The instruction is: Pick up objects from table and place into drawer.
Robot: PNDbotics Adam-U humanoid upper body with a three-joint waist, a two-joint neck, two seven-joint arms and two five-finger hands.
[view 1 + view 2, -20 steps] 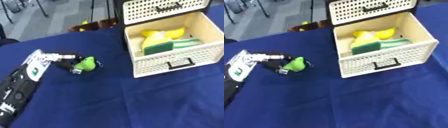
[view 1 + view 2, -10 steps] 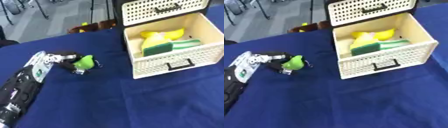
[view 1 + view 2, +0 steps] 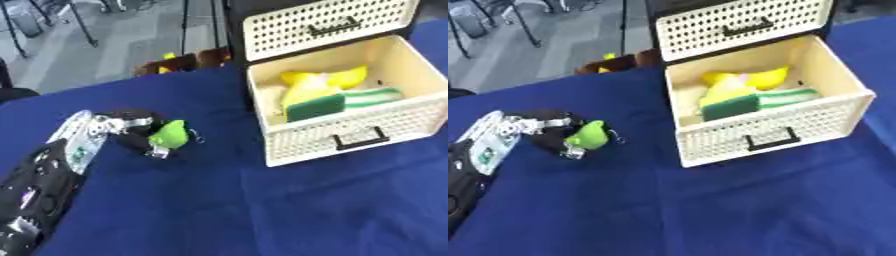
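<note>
Curling around a green object (image 3: 169,134), left hand (image 3: 131,131) fingers.

The left hand (image 3: 131,131) half covers the green object (image 3: 169,135), whose shape stays too blurred to identify.

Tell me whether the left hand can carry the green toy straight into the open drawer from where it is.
Probably yes. The left hand is curled round the green toy, and bare blue cloth lies between it and the open drawer; it must lift over the left side wall.
</note>
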